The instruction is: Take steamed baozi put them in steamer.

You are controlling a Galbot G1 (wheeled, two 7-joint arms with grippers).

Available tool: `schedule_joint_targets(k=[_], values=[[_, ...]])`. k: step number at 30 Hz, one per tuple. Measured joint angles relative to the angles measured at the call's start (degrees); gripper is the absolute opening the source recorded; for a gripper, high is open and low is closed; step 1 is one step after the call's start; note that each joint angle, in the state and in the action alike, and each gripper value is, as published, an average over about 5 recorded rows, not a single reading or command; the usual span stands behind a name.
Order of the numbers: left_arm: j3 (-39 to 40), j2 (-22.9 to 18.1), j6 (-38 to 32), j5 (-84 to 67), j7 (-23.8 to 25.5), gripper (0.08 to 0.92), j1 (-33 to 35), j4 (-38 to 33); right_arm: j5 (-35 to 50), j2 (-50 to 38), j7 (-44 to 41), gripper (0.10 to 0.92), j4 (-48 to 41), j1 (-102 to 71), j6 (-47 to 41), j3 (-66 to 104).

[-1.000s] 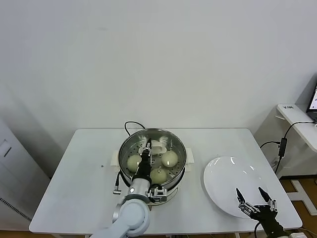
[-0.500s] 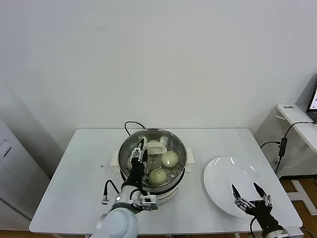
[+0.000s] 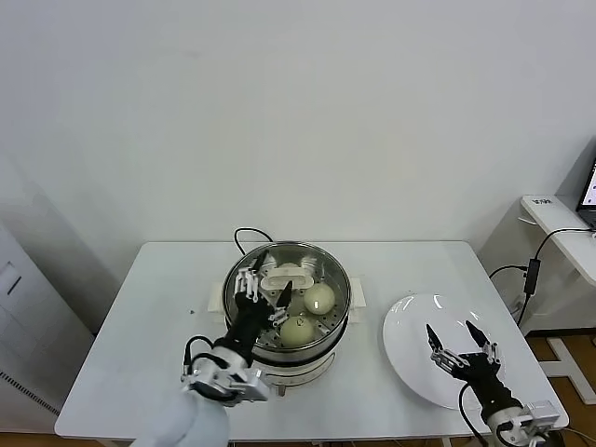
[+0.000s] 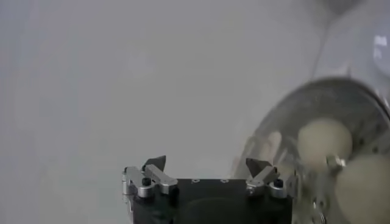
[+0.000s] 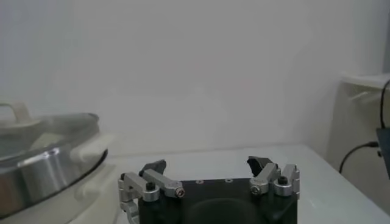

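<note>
Nearest us, our left gripper (image 3: 262, 291) hovers with fingers spread and holding nothing over the near left rim of the steamer (image 3: 331, 321), hiding that part of the pot. Our right gripper (image 3: 460, 340) hangs spread and empty over the near edge of the white plate (image 3: 419, 326). Beyond, the steamer stands upright mid-table (image 3: 149, 307), mouth up; two buns (image 3: 318, 298) sit dome-up inside, slightly apart. Its black cord (image 3: 244, 234) trails toward the wall.
</note>
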Motion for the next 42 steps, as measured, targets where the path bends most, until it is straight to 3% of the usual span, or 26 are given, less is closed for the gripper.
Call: schedule_joint_targets(k=[8, 17, 29, 42], values=[[-11.4, -3.0, -10.9, -14.6, -1.9, 0.823, 3.7, -0.4, -0.5, 0.8, 1.6, 0.823, 1.0, 3.1, -0.7, -1.7], [-24.6, -6.8, -18.6, -26.9, -1.0, 0.823, 7.7, 2.5, -0.8, 2.2, 2.6, 0.823, 1.5, 5.1, -1.3, -2.1], [-36.3, -12.7, -23.7, -35.3, 3.9, 0.823, 14.0, 7.1, -1.7, 4.6, 2.1, 0.823, 1.4, 5.7, -1.6, -2.2], [-42.2, -16.9, -26.1, -38.3, 7.9, 0.823, 19.6, 8.6, -3.2, 6.4, 1.6, 0.823, 0.7, 6.4, -1.5, -3.0]])
